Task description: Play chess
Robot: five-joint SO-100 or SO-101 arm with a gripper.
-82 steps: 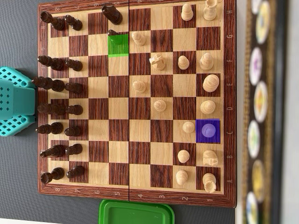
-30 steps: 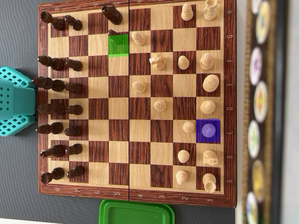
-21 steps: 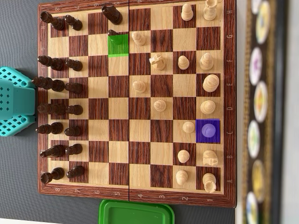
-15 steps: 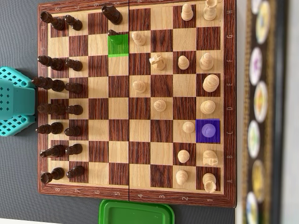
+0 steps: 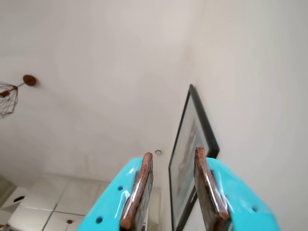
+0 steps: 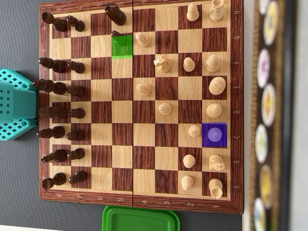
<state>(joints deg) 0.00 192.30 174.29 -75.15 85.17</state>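
Progress on the game looked slight, as we judged it: the chessboard [image 6: 111,134] held an early position and the move in hand had not begun. In the overhead view a purple square [image 6: 214,126] marked a light piece [image 6: 217,136] on the right-hand back rank, and a green square [image 6: 122,49] lay far up the board with a dark piece [image 6: 115,34] at its upper edge. We took these for the start and the goal of a move, perhaps a capture, though nothing confirmed it. That piece stood untouched on its purple square, so the reaching, gripping, carrying and placing were all left to do.

The hand [image 5: 173,154] was nowhere near the board. In the wrist view it pointed up toward a pale ceiling and wall, its two fingers [image 5: 139,187] a little spread with nothing between them; a framed picture [image 5: 190,159] showed through the gap. Overhead, only the teal arm base [image 6: 17,103] showed, on the counter [image 6: 19,192] beside the board's left edge.

We counted sixteen dark pieces, fourteen of them in the two left files and two further in near the top. We counted sixteen light pieces on the right half. So nothing was off the board. One green lid [image 6: 140,219] lay below the board with nothing on it.
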